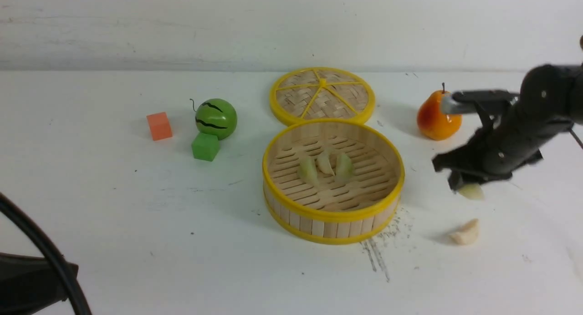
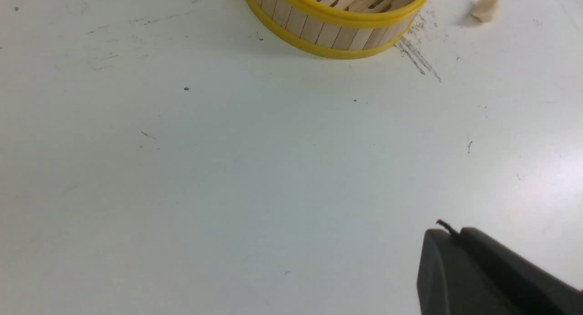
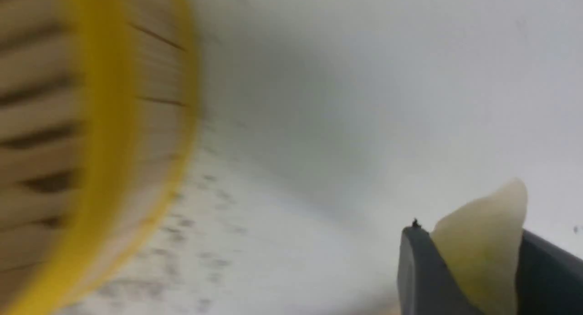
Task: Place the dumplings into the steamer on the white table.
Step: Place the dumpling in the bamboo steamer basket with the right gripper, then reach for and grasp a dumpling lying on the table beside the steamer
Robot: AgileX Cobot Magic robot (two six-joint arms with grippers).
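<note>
Three dumplings (image 1: 325,165) lie inside the steamer (image 1: 332,213); the right gripper (image 1: 461,184) is clamped on a fourth dumpling (image 1: 472,191), near the steamer's right side; a fifth dumpling (image 1: 465,233) lies on the bench (image 1: 136,215); the left gripper (image 2: 455,236) is squeezed together, holding nothing; two have yet to go in.

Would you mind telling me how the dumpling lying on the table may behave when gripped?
The loose dumpling looks small, so probably light. It lies on its side, so rolling seems unlikely. Its smooth tapered body might slip, though the right tool grips a second dumpling.
</note>
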